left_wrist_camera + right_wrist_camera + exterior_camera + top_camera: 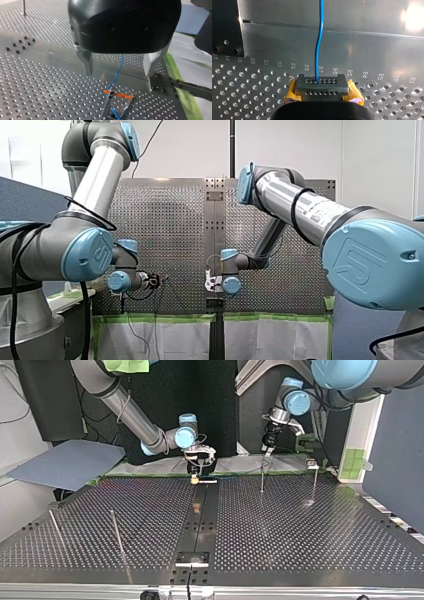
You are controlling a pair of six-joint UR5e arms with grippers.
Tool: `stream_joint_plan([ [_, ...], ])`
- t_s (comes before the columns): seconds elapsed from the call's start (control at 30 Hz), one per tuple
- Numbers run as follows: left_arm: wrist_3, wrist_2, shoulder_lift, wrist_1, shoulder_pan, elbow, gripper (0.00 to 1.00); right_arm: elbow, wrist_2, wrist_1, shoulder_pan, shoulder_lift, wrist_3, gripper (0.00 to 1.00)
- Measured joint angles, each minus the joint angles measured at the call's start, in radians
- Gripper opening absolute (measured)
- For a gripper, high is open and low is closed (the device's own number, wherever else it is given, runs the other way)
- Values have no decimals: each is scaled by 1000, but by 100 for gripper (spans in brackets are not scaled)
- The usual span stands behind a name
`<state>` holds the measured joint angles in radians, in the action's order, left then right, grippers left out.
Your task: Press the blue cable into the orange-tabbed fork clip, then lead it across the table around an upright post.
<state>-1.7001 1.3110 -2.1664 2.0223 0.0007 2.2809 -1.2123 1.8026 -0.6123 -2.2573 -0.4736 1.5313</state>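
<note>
The blue cable (117, 71) hangs between the two metal fingers of my left gripper (118, 74), which stands open and does not touch it. Just beneath, the cable meets the orange-tabbed fork clip (118, 95) and shows again between its two prongs. In the right wrist view my right gripper (322, 93) is shut, its yellow pads (291, 93) clamping a dark grey connector block (321, 85) from which the blue cable (318, 50) leads away over the plate. In the top view my right gripper (196, 476) sits low at the table's far edge, and my left gripper (266, 455) hovers above a post.
Thin upright posts stand at the top view's right (262, 479) (315, 482) and left (117, 532) (55, 527). A black plate (192, 557) sits at the near middle of the perforated table (300, 535). A grey-blue sheet (65, 462) lies beyond the far left corner.
</note>
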Motion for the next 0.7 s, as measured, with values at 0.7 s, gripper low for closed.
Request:
stream_joint_plan([
  [0.7, -7, 132, 0, 10, -16, 0, 100, 0, -2, 1, 3, 3, 0, 0],
])
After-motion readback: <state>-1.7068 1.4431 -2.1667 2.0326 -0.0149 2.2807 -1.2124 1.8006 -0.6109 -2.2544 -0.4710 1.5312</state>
